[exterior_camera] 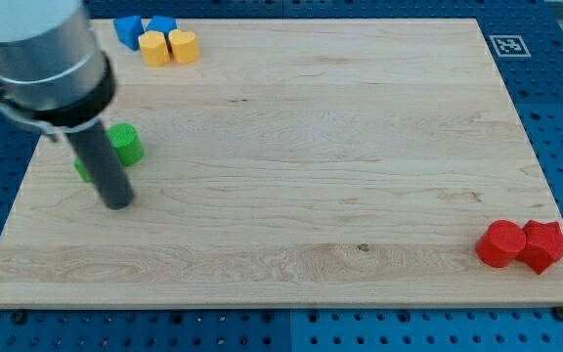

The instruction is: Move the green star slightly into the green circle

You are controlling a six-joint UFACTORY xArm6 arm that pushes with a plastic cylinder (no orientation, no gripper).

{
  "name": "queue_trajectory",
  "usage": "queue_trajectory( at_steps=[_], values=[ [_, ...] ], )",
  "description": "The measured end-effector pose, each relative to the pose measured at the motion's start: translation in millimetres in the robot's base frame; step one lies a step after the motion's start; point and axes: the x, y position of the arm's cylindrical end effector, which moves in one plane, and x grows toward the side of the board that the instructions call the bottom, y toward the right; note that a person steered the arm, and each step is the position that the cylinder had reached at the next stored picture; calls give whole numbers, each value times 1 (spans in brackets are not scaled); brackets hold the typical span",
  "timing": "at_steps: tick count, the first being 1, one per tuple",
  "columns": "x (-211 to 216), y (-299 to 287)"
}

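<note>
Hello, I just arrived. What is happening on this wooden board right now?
A robot arm with a dark rod is working at the view's left of the wooden board. My tip sits just below the green circle, and the green star is mostly hidden behind the rod, close beside the circle. Two blue blocks and two yellow blocks sit at the view's top left, and a red circle and red star touch at the bottom right.

This looks like a robot lab: a wooden board (pixel 291 147) sits on a blue table with rows of holes (pixel 555 108), with a black-and-white square marker (pixel 505 45) in one corner.
</note>
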Motion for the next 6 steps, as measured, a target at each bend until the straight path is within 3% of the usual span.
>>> queue_trajectory(
  at_steps=[1, 4, 6],
  values=[
    [0, -40],
    [-31, -50],
    [13, -47]
  ],
)
